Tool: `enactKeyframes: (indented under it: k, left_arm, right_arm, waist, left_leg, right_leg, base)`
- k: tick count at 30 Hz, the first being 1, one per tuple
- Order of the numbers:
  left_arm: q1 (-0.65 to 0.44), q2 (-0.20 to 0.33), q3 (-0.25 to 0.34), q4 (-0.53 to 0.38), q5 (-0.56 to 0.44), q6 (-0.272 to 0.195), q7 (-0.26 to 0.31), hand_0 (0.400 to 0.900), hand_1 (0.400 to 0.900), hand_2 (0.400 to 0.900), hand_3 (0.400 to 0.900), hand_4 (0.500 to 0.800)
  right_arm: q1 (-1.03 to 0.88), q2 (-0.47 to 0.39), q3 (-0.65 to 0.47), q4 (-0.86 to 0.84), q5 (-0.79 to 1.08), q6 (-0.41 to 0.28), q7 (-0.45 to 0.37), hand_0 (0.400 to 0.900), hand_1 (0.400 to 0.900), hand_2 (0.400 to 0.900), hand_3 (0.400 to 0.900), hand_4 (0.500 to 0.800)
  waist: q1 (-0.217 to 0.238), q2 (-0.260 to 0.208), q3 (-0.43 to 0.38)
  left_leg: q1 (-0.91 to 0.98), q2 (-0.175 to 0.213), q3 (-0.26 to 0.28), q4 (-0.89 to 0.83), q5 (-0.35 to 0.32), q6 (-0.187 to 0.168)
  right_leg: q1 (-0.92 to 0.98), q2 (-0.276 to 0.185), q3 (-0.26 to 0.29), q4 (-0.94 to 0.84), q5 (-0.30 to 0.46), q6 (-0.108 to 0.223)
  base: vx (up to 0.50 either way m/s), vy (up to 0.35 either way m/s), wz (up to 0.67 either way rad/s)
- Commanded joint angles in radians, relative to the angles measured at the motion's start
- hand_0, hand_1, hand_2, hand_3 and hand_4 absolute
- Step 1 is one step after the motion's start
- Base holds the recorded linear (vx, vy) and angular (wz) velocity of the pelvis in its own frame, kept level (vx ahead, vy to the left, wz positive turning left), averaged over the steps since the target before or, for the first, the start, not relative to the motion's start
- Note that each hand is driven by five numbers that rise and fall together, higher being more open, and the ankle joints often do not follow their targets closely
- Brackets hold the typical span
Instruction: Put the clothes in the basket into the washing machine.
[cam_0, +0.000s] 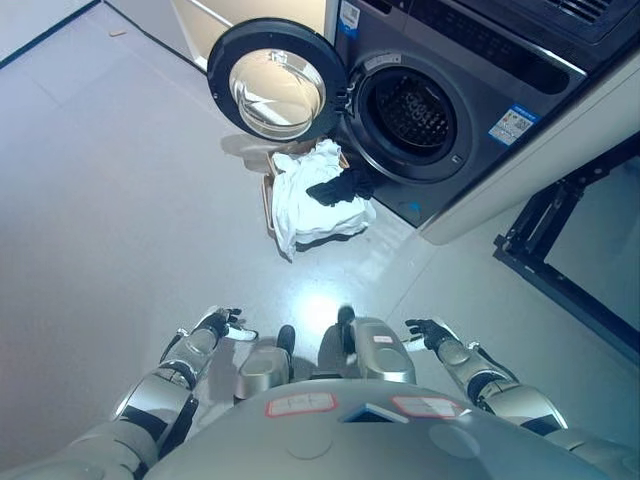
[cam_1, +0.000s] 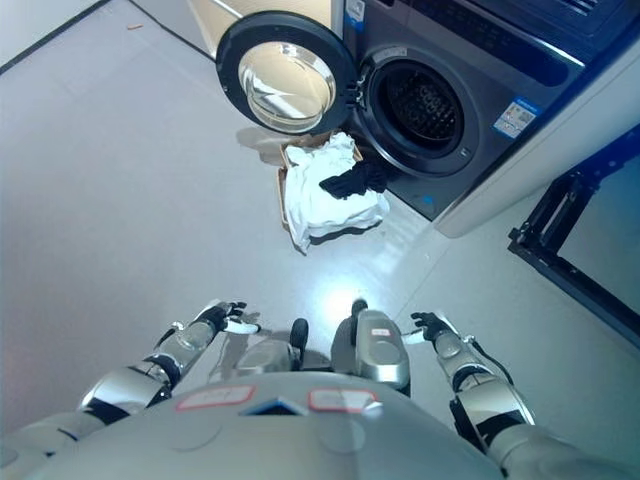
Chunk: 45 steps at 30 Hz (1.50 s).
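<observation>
**Both hands empty, laundry basket waiting at the open washer**

Nearest the camera, the left hand (cam_0: 222, 322) shows at about 7 o'clock, low over the grey floor (cam_0: 110, 200). Its fingers are loosely spread and relaxed, and it holds nothing. The right hand (cam_0: 428, 333) shows at about 5 o'clock, well apart from the left. Its dark fingers are likewise relaxed and open, and it is empty too.

Farther out, toward 12 o'clock, the basket (cam_0: 268, 190) stands on the floor, just in front of the washing machine (cam_0: 470, 90). Only a bit of its tan rim shows, because the clothes heap over it. A large white cloth (cam_0: 300, 200) fills most of the basket and spills over its near edge onto the floor. A black garment (cam_0: 340, 187) lies on top of the white one, on the side nearest the machine.

Farthest away, the dark grey washing machine sits at 1 o'clock. Its round door (cam_0: 278, 80) is swung wide open toward 11 o'clock, above the basket. The drum opening (cam_0: 415, 112) is uncovered and dark inside.
</observation>
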Motion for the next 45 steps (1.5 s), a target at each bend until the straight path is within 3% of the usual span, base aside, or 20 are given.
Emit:
enactKeyframes:
  k: [1,5,8,11,12,15,16,17,20,28,29,31,34,35,37,38,40,42,43,45]
  left_arm:
    - [-0.037,0.011,0.003,0.003,0.011,-0.038,0.018,0.9,0.9,0.9,0.9,0.8]
    - [-0.024,-0.001,0.002,-0.002,0.012,-0.039,0.013,0.9,0.9,0.9,0.9,0.8]
    - [-0.043,-0.009,-0.019,-0.038,-0.003,-0.045,0.017,0.9,0.9,0.9,0.9,0.8]
    - [-0.046,-0.012,-0.024,-0.041,-0.007,-0.043,0.021,0.9,0.9,0.9,0.9,0.8]
    - [-0.044,-0.006,-0.028,-0.04,-0.006,-0.045,0.028,0.9,0.9,0.9,0.9,0.8]
    - [-0.065,0.008,-0.056,-0.046,0.01,-0.049,0.043,0.9,0.9,0.9,0.9,0.8]
    - [-0.066,0.007,-0.055,-0.046,0.01,-0.049,0.043,0.9,0.9,0.9,0.9,0.8]
    - [-0.076,0.011,-0.072,-0.044,0.014,-0.05,0.051,0.9,0.9,0.9,0.9,0.8]
    - [-0.071,0.01,-0.081,-0.032,0.019,-0.05,0.056,0.9,0.9,0.9,0.9,0.8]
    - [-0.086,0.033,-0.109,-0.057,0.067,-0.066,0.057,0.9,0.9,0.9,0.9,0.8]
    - [-0.119,0.063,-0.12,-0.077,0.074,-0.067,0.052,0.9,0.9,0.9,0.9,0.8]
    - [-0.168,0.077,-0.136,-0.108,0.064,-0.069,0.056,0.9,0.9,0.9,0.9,0.8]
    - [-0.219,0.075,-0.149,-0.109,0.049,-0.063,0.064,0.9,0.9,0.9,0.9,0.8]
    - [-0.239,0.081,-0.15,-0.11,0.04,-0.064,0.069,0.9,0.9,0.9,0.9,0.8]
    - [-0.296,0.091,-0.143,-0.101,0.006,-0.063,0.089,0.9,0.9,0.9,0.9,0.8]
    - [-0.32,0.093,-0.137,-0.103,-0.004,-0.063,0.096,0.9,0.9,0.9,0.9,0.8]
    - [-0.358,0.095,-0.136,-0.093,-0.016,-0.063,0.099,0.9,0.9,0.9,0.9,0.8]
    - [-0.393,0.082,-0.145,-0.095,-0.03,-0.062,0.102,0.9,0.9,0.9,0.9,0.8]
    - [-0.395,0.073,-0.142,-0.098,-0.042,-0.066,0.114,0.9,0.9,0.9,0.9,0.8]
    - [-0.395,0.063,-0.137,-0.1,-0.061,-0.07,0.128,0.9,0.9,0.9,0.9,0.8]
  right_arm:
    - [0.018,-0.037,-0.009,0.006,-0.007,-0.019,-0.018,0.9,0.9,0.9,0.9,0.8]
    - [0.023,-0.041,0.003,0.009,-0.011,-0.021,-0.013,0.9,0.9,0.9,0.9,0.8]
    - [0.009,-0.05,0.031,-0.03,0.001,-0.021,-0.027,0.9,0.9,0.9,0.9,0.8]
    - [-0.011,-0.049,0.047,-0.043,0.002,-0.015,-0.035,0.9,0.9,0.9,0.9,0.8]
    - [-0.025,-0.05,0.061,-0.048,0.008,-0.015,-0.047,0.9,0.9,0.9,0.9,0.8]
    - [-0.057,-0.047,0.087,-0.059,0.024,-0.028,-0.067,0.9,0.9,0.9,0.9,0.8]
    - [-0.057,-0.047,0.087,-0.058,0.024,-0.029,-0.067,0.9,0.9,0.9,0.9,0.8]
    - [-0.071,-0.044,0.101,-0.068,0.031,-0.036,-0.077,0.9,0.9,0.9,0.9,0.8]
    - [-0.094,-0.048,0.115,-0.075,0.034,-0.042,-0.085,0.9,0.9,0.9,0.9,0.8]
    - [-0.202,-0.071,0.279,-0.142,-0.21,-0.054,-0.082,0.9,0.9,0.9,0.9,0.8]
    - [-0.24,-0.074,0.344,-0.155,-0.271,-0.062,-0.061,0.9,0.9,0.9,0.9,0.8]
    - [-0.286,-0.062,0.385,-0.164,-0.289,-0.066,-0.044,0.9,0.9,0.9,0.9,0.8]
    - [-0.329,-0.041,0.406,-0.162,-0.288,-0.058,-0.043,0.9,0.9,0.9,0.9,0.8]
    - [-0.338,-0.036,0.415,-0.163,-0.289,-0.055,-0.041,0.9,0.9,0.9,0.9,0.8]
    - [-0.378,-0.009,0.443,-0.17,-0.306,-0.056,-0.039,0.9,0.9,0.9,0.9,0.8]
    - [-0.401,-0.004,0.445,-0.181,-0.303,-0.053,-0.037,0.9,0.9,0.9,0.9,0.8]
    - [-0.429,0.004,0.453,-0.179,-0.304,-0.051,-0.042,0.9,0.9,0.9,0.9,0.8]
    - [-0.463,0.023,0.462,-0.183,-0.289,-0.041,-0.046,0.9,0.9,0.9,0.9,0.8]
    - [-0.462,0.03,0.466,-0.182,-0.295,-0.039,-0.061,0.9,0.9,0.9,0.9,0.8]
    - [-0.481,0.03,0.491,-0.184,-0.325,-0.038,-0.073,0.9,0.9,0.9,0.9,0.8]
  waist:
    - [-0.034,-0.009,-0.054]
    - [-0.032,0.002,-0.09]
    - [0.009,-0.041,-0.049]
    - [0.035,-0.061,-0.03]
    - [0.055,-0.079,-0.027]
    - [0.083,-0.07,-0.016]
    - [0.086,-0.073,-0.009]
    - [0.099,-0.048,-0.001]
    - [0.11,-0.021,-0.009]
    - [0.157,-0.047,-0.067]
    - [0.159,-0.065,-0.049]
    - [0.143,-0.056,-0.014]
    - [0.135,-0.038,0.012]
    - [0.142,-0.032,0.014]
    - [0.16,-0.035,0.033]
    - [0.153,-0.046,0.053]
    - [0.152,-0.068,0.066]
    - [0.139,-0.091,0.082]
    - [0.141,-0.098,0.086]
    - [0.149,-0.103,0.091]
  left_leg:
    - [0.222,-0.069,-0.003,0.029,-0.191,0.01]
    - [0.198,-0.058,-0.011,0.201,-0.16,-0.021]
    - [-0.094,-0.087,0.073,0.678,0.041,-0.097]
    - [-0.189,-0.087,0.131,0.822,0.035,-0.083]
    - [-0.292,-0.051,0.183,0.753,0.027,-0.058]
    - [-0.358,0.036,0.209,0.505,0.014,-0.055]
    - [-0.344,0.035,0.213,0.497,0.014,-0.054]
    - [-0.324,0.106,0.225,0.189,0.091,-0.084]
    - [-0.334,0.146,0.26,-0.044,0.16,-0.111]
    - [-0.282,0.104,0.279,0.016,0.177,-0.085]
    - [-0.259,0.081,0.275,0.049,0.134,-0.059]
    - [-0.245,0.07,0.275,0.064,0.109,-0.034]
    - [-0.237,0.068,0.265,0.071,0.097,-0.024]
    - [-0.228,0.07,0.268,0.061,0.088,-0.025]
    - [-0.2,0.079,0.285,0.054,0.046,-0.057]
    - [-0.198,0.075,0.286,0.063,0.034,-0.065]
    - [-0.2,0.063,0.297,0.081,0.013,-0.076]
    - [-0.235,0.043,0.286,0.115,0.007,-0.08]
    - [-0.254,0.041,0.281,0.124,0.01,-0.083]
    - [-0.317,0.043,0.274,0.145,0.019,-0.093]
  right_leg:
    - [-0.071,0.055,0.056,-0.034,0.186,-0.009]
    - [-0.009,0.111,0.075,-0.011,0.152,-0.049]
    - [0.129,0.07,0.069,-0.062,0.108,-0.098]
    - [0.166,0.059,0.063,-0.076,0.097,-0.112]
    - [0.202,0.046,0.059,-0.095,0.076,-0.118]
    - [0.253,0.068,0.062,-0.124,0.032,-0.103]
    - [0.263,0.065,0.066,-0.126,0.031,-0.103]
    - [0.307,0.083,0.072,-0.152,-0.001,-0.082]
    - [0.358,0.078,0.089,-0.172,-0.045,-0.059]
    - [0.412,-0.005,0.104,0.003,-0.101,-0.001]
    - [0.32,-0.024,0.085,0.228,-0.006,0.034]
    - [0.218,-0.015,0.068,0.386,0.109,0.054]
    - [0.126,-0.028,0.029,0.462,0.104,0.043]
    - [0.102,-0.062,-0.01,0.415,0.082,0.029]
    - [0.066,-0.216,-0.232,0.169,0.038,0.018]
    - [0.06,-0.233,-0.256,0.095,0.064,0.024]
    - [0.074,-0.25,-0.275,-0.02,0.11,0.036]
    - [0.071,-0.229,-0.165,-0.069,0.138,0.041]
    - [0.063,-0.225,-0.153,-0.081,0.153,0.042]
    - [0.033,-0.239,-0.2,-0.085,0.178,0.047]
  base:
    - [0.41,-0.136,0.66]
    - [0.36,-0.135,0.39]
    - [0.22,-0.188,0.34]
    - [0.17,-0.164,0.06]
    - [0.24,-0.083,-0.07]
    - [0.29,-0.037,-0.14]
    - [0.39,0.068,-0.2]
    - [0.27,0.058,-0.15]
    - [0.46,0.157,-0.31]
    - [0.36,0.203,-0.29]
    - [0.16,0.152,0.16]
    - [0.14,0.193,0.18]
    - [0.08,0.114,0.06]
    - [0.15,0.029,-0.17]
    - [0.14,-0.028,-0.41]
    - [0.01,-0.067,-0.21]
    - [0.02,-0.103,0.14]
    - [0.0,-0.108,0.5]
    - [-0.1,-0.109,0.45]
    - [-0.12,-0.104,0.3]
